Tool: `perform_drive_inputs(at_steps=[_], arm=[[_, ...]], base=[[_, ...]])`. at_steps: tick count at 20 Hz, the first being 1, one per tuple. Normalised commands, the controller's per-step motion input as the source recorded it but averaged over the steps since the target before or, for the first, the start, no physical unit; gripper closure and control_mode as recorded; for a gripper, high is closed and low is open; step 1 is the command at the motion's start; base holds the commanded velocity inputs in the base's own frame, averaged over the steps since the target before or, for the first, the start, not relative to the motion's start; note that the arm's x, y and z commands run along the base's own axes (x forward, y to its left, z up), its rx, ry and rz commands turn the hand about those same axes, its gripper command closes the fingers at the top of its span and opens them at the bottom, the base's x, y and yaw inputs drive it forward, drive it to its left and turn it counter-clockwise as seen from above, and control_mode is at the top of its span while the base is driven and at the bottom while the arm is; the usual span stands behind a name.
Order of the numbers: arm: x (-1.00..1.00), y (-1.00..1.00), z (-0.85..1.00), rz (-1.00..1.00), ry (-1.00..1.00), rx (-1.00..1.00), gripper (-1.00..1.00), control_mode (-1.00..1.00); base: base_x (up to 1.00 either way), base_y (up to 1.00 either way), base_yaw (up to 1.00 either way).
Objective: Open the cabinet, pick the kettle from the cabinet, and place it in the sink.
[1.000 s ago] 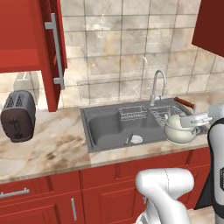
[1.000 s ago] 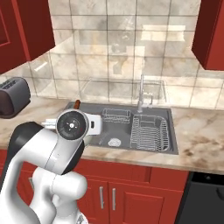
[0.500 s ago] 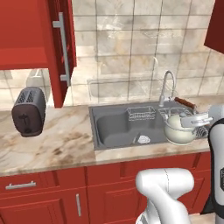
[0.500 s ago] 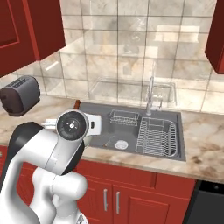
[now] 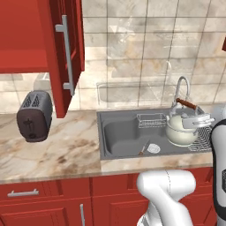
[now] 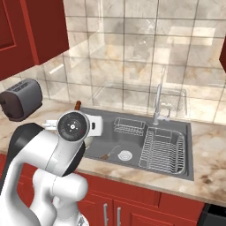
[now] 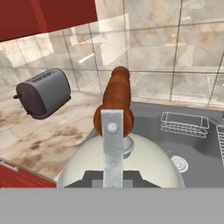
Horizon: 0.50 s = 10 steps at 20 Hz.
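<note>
The kettle (image 5: 181, 131) is held by its handle's grey metal strap in the closed gripper (image 5: 197, 120), hanging in front of the sink, not yet over the basin.

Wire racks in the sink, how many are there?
2: a small wire basket at the back of the sink, and a bigger dish rack on its faucet side. None look hidden.

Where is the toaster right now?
The toaster sits on the marble counter at the left of the left base view, just below the open red cabinet door and left of the sink.
</note>
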Motion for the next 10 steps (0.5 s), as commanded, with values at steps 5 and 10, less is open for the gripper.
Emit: perform_drive_inputs(at_steps=[5, 10], arm=[[0.00, 0.00, 0.00, 0.00, 0.00, 0.00, 1.00, 1.00], [0.00, 0.00, 0.00, 0.00, 0.00, 0.00, 1.00, 1.00]], base=[[0.25, -0.30, 0.09], [0.20, -0.24, 0.05]])
